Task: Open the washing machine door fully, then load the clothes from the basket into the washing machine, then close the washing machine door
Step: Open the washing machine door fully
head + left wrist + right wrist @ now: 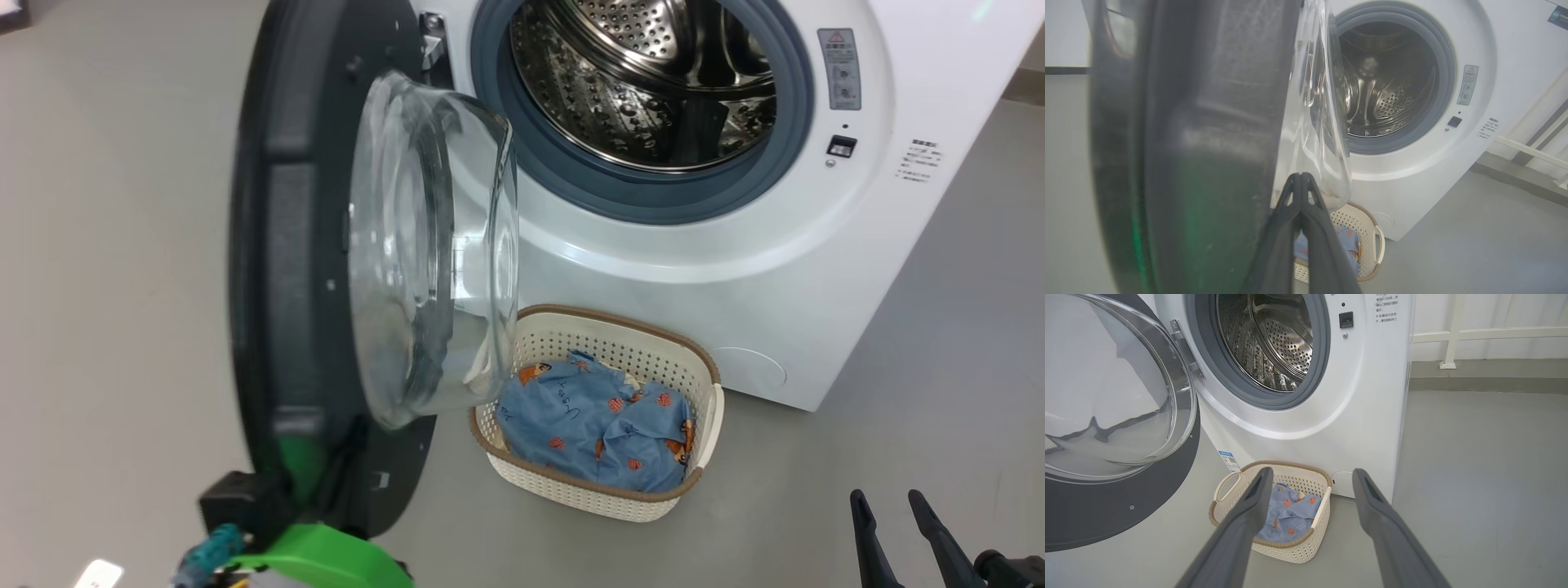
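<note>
Left end effector (1301,177) is closed with its two dark fingers pressed together and nothing between them; it stands just beside the inner face of the large round washing machine door with a wide black rim (282,245), its tips near the base of the bulging clear glass window (433,245), and I cannot tell if they touch. Right end effector (1311,473) is wide open and empty, and it points nearly level toward the machine front and the small cream perforated plastic basket with a brown rim (709,377). The light blue clothes with small orange-red figures (588,416) all lie inside this basket, so loading has not begun. I judge the door to stand about square to the big white front-loading washing machine (898,269), not fully open, and its glass bowl hangs over the basket's left edge. If the closed fingers push on smooth plastic or glass, they may slip and the door may swing back. The right arm could also hit the glass when it reaches for the cloth, and the light basket may slide. The smooth grey floor (122,245) carries the basket just in front of the machine. Behind, there is a white wall with a white rail frame (1453,335).
</note>
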Available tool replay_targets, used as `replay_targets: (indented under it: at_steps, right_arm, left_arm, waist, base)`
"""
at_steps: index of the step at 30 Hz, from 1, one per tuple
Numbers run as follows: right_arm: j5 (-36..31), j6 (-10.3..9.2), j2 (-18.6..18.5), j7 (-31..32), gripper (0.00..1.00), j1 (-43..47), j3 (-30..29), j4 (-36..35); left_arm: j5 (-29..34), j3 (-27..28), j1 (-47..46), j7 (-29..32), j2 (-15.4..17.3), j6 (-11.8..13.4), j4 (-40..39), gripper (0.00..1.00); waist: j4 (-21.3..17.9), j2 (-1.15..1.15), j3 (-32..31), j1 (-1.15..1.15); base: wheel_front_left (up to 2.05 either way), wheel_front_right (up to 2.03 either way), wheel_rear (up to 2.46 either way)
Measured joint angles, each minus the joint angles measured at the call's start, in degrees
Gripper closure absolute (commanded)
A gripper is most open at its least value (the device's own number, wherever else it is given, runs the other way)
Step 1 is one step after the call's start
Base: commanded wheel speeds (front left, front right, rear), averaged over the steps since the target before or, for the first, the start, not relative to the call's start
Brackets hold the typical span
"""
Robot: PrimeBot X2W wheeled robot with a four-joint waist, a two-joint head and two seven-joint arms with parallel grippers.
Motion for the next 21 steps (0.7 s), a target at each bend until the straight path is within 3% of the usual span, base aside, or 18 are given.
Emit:
replay_targets:
  at_steps: [9,21]
  right_arm:
    - [0.0,0.00,-0.6,0.0,0.00,0.0,0.4,0.1]
    - [0.0,0.00,-1.6,0.0,0.00,0.2,0.9,0.7]
  left_arm:
    - [-2.0,7.9,-1.9,-4.6,1.2,1.5,8.0,1.00]
    - [-5.3,18.5,-8.5,-12.1,3.7,2.5,26.3,1.00]
  waist:
    - [0.1,0.00,0.0,0.00]
    - [-3.7,0.00,-1.0,0.00]
  base:
    - [0.00,0.00,0.00]
    - [0.00,0.00,0.00]
